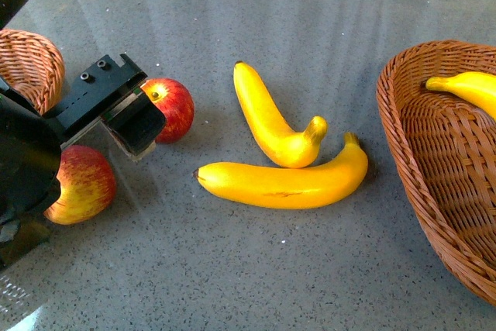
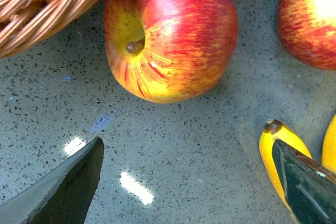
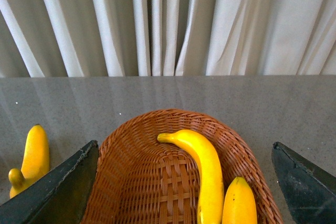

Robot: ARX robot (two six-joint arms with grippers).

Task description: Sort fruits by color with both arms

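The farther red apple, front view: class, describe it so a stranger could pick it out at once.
Find the wicker basket at the left edge of the grey table. Two apples lie to its right; it is the far apple, beside the left gripper, not the yellower near apple.

The grey table (image 1: 310, 29) bears a left basket (image 1: 31, 63), near apple (image 1: 81, 184), far apple (image 1: 174, 106), short banana (image 1: 267, 114) touching long banana (image 1: 287, 184) centrally, and right basket (image 1: 418, 137).

The left pincer (image 2: 186, 150), jaws spread wide, faces an apple (image 2: 170, 35) just beside a wicker basket (image 2: 47, 3).
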